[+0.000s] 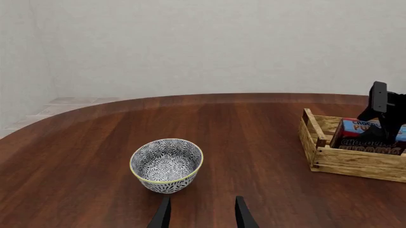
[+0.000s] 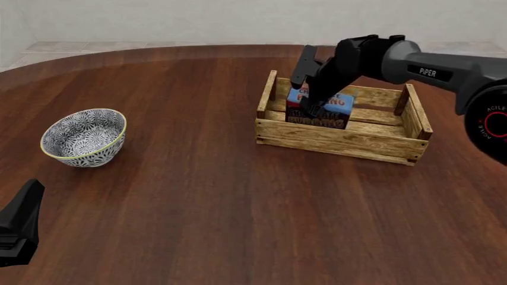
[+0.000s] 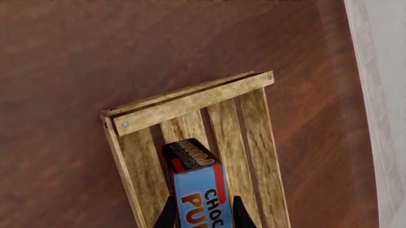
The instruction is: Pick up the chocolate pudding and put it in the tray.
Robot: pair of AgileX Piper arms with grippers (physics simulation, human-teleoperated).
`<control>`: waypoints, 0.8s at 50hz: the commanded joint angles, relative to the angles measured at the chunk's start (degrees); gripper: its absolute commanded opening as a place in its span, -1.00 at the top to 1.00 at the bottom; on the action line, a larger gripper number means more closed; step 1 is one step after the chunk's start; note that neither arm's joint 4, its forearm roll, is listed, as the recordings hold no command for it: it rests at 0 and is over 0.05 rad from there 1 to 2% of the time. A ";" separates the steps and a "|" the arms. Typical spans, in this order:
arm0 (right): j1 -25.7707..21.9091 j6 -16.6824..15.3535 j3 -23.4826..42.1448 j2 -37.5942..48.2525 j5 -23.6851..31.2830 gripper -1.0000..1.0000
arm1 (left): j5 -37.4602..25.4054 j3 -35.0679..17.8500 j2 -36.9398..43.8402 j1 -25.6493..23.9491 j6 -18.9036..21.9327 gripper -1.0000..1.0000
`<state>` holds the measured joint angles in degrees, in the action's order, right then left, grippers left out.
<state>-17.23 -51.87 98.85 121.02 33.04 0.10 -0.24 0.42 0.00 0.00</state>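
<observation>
My right fingers (image 3: 201, 211) pinch the pudding (image 2: 320, 105) inside the tray (image 2: 341, 139); my left fingers (image 1: 201, 213) hang spread beside the bowl (image 1: 166, 164).

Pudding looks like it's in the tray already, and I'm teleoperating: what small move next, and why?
Probably open the right gripper to release. The pudding already sits inside the tray, apparently on its slats, with the fingers on either side of it.

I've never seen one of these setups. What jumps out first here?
The right gripper holds the pudding down inside the tray, on the table's right side. A patterned bowl stands alone on the left, with the left gripper open and idle near it.
</observation>
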 commanded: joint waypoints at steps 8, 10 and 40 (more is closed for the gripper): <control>-0.27 1.66 -0.01 1.26 -0.65 1.00 | 0.00 0.00 0.00 0.00 0.00 -1.00; 0.10 1.41 0.20 1.53 -0.74 1.00 | 0.00 0.00 0.00 0.00 0.00 -1.00; 0.73 2.15 0.93 2.28 -0.44 1.00 | 0.00 0.00 0.00 0.00 0.00 -1.00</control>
<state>-17.44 -51.05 99.41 121.84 32.34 0.10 -0.24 0.42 0.00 0.00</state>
